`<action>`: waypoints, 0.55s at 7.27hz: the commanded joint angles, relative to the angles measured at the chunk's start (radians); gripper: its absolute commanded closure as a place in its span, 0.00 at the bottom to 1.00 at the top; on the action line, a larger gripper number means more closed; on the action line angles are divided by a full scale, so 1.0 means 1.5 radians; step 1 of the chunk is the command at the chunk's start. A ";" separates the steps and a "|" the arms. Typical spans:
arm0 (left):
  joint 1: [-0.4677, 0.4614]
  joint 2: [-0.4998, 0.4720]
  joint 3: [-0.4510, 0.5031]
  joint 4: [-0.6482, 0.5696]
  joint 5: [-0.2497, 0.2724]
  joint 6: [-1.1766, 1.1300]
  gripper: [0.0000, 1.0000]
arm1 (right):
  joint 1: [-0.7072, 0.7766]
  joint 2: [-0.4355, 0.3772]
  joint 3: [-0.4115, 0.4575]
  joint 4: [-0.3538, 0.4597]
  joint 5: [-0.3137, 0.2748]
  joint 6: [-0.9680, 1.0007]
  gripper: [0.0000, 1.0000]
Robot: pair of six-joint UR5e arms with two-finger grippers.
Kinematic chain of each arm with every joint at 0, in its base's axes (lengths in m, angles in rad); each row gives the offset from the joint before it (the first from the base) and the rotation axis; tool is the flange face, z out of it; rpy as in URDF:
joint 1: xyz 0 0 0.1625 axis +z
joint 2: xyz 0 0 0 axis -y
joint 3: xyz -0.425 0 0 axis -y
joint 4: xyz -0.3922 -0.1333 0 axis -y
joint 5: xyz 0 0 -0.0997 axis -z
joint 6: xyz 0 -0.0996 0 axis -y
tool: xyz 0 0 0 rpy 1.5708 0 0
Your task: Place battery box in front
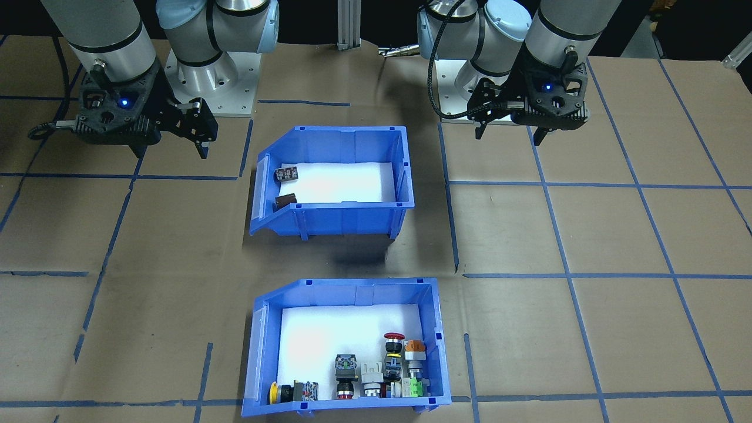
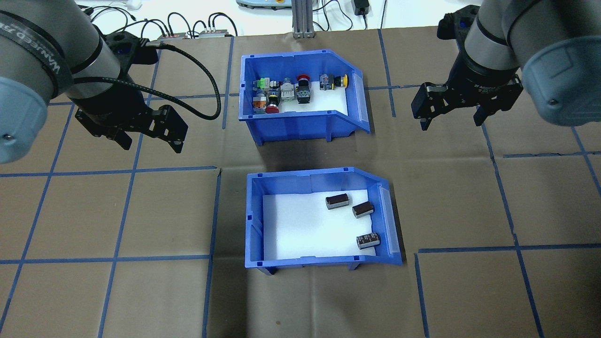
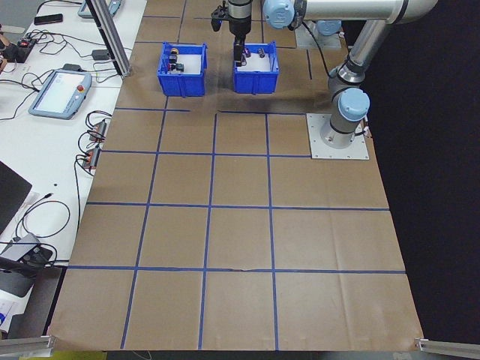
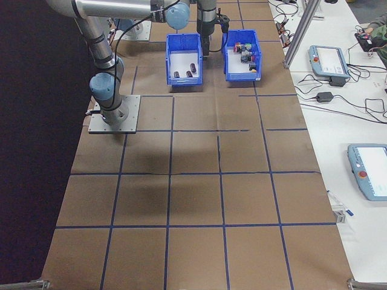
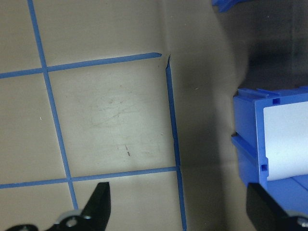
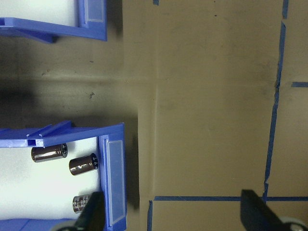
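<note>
The battery box is a blue bin with a white foam floor, standing mid-table on the robot's side. Three dark-brown cylinders lie near its sloped lip, which faces the right arm. In the front-facing view the battery box is the upper bin. My left gripper hovers open and empty above the table, left of both bins. My right gripper hovers open and empty on the other side. The left wrist view shows the box's corner. The right wrist view shows its lip and cylinders.
A second blue bin with colourful push-buttons and switches stands just beyond the battery box, a narrow gap between them. Brown paper with blue tape lines covers the table. An aluminium post and cables stand at the far edge.
</note>
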State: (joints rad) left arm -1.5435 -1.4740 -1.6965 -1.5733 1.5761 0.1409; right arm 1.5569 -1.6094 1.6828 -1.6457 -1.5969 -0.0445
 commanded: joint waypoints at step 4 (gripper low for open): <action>0.000 0.000 -0.001 -0.002 -0.003 -0.011 0.01 | 0.002 0.000 0.000 0.001 0.000 -0.001 0.00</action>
State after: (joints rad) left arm -1.5432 -1.4741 -1.6980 -1.5738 1.5764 0.1367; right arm 1.5579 -1.6091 1.6828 -1.6449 -1.5969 -0.0454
